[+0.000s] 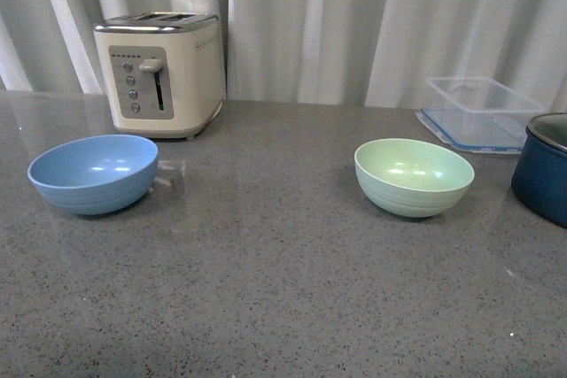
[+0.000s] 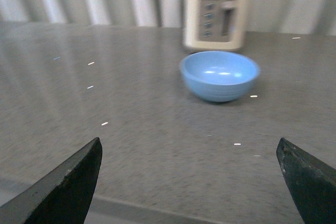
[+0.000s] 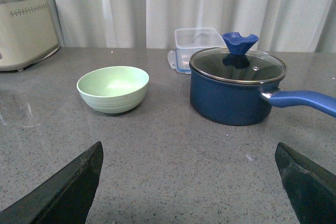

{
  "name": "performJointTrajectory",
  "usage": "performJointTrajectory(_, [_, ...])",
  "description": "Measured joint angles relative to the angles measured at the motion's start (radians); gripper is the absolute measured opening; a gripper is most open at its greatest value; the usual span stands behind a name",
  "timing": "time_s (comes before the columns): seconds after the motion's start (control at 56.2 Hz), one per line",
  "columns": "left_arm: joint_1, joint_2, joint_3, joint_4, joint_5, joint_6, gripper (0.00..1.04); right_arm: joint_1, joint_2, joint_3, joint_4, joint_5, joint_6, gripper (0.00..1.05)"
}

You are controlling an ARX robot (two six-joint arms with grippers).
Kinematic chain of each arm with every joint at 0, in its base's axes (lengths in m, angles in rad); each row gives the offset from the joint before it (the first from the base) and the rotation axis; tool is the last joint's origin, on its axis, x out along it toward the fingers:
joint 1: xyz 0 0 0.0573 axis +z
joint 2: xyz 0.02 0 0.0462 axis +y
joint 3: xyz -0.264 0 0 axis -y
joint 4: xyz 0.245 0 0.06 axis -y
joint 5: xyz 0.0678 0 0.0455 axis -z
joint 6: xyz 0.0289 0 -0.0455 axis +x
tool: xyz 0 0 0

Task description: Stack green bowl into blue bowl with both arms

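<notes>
Nothing's lifted yet: the right hand (image 3: 189, 144), wide open and empty, has the green bowl (image 3: 113, 88) ahead, the left hand (image 2: 189, 145) likewise faces the blue bowl (image 2: 220, 75); reaching for green looks next.

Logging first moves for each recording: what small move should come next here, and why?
Likely ease the right end effector forward toward the green bowl. It is open and empty, the bowl sits untouched ahead of it beside the navy pot, and the blue bowl stands empty by the toaster.
</notes>
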Motion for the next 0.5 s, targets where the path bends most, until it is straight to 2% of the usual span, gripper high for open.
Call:
performJointTrajectory(0.107, [0.069, 0.152, 0.1, 0.065, 0.058, -0.008, 0.98, 0.0, 0.0, 0.0, 0.0, 0.0, 0.0, 0.95])
performJointTrajectory(0.142, [0.111, 0.211, 0.16, 0.062, 0.106, -0.034, 0.98, 0.0, 0.0, 0.0, 0.0, 0.0, 0.0, 0.95])
performJointTrajectory(0.249, [0.176, 0.337, 0.289, 0.051, 0.16, -0.082, 0.98, 0.0, 0.0, 0.0, 0.0, 0.0, 0.0, 0.95])
performJointTrajectory(0.498, [0.224, 0.615, 0.594, 0.028, 0.205, -0.18, 0.98, 0.0, 0.0, 0.0, 0.0, 0.0, 0.0, 0.95])
